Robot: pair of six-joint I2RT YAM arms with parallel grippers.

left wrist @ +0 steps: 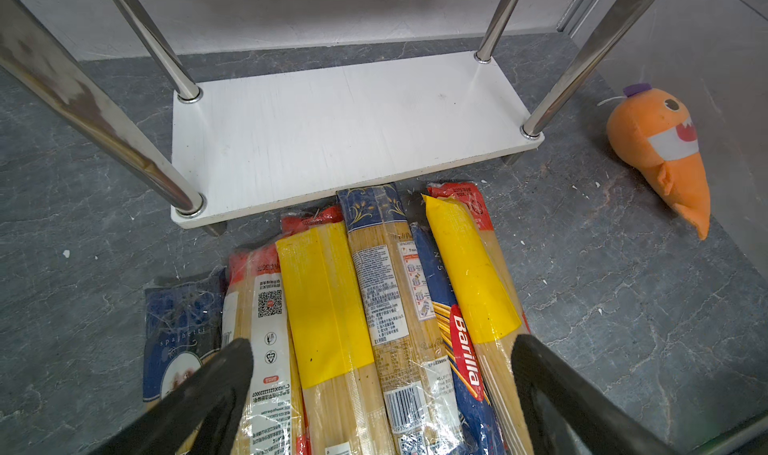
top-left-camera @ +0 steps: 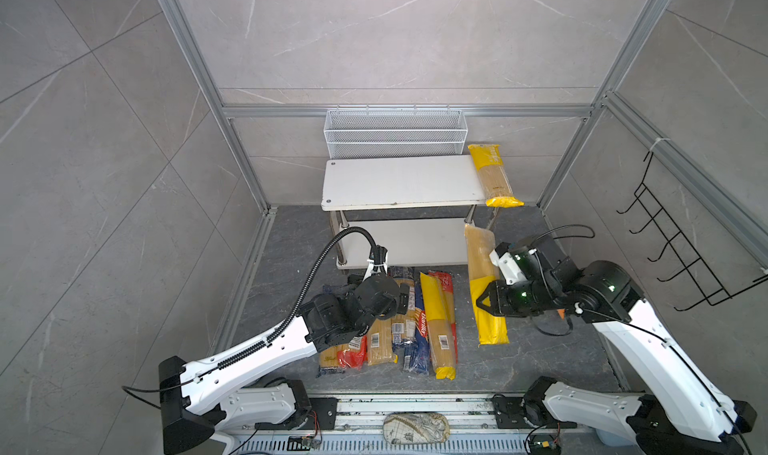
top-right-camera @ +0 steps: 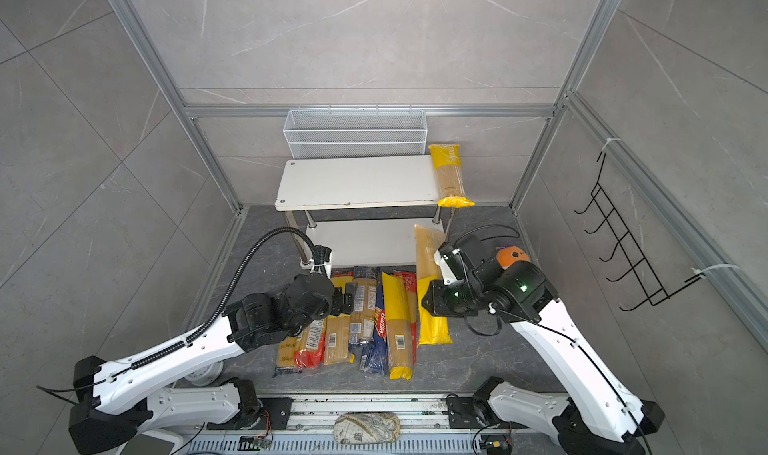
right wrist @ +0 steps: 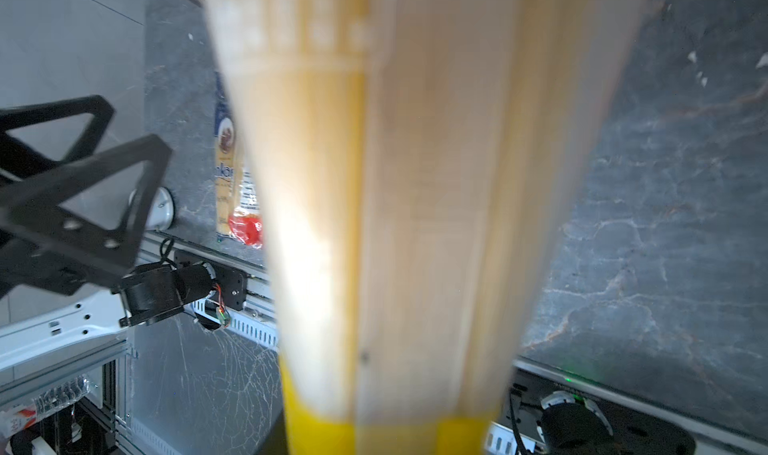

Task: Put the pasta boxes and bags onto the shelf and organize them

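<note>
1. Both top views: stereo head high above the front rail (top-left-camera: 415, 407), tilted down toward the back wall (top-left-camera: 395, 37), far out. Whole scene in frame, near-identical coverage, shifted sideways only.
2. Left wrist: low and close, looking out between the left gripper (left wrist: 382, 343) fingers (left wrist: 224, 374), across the pasta pile (left wrist: 374, 307) to the shelf (left wrist: 332, 133) lower board. Pile and shelf also in both top views.
3. Right wrist: nearly against the yellow-ended spaghetti bag (right wrist: 415, 224), which is blurred and blocks mid-frame. Faces the floor (right wrist: 644, 224) and front rail.

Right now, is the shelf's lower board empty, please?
Empty: in the left wrist view the lower board is bare; the pasta packs lie on the floor.
</note>
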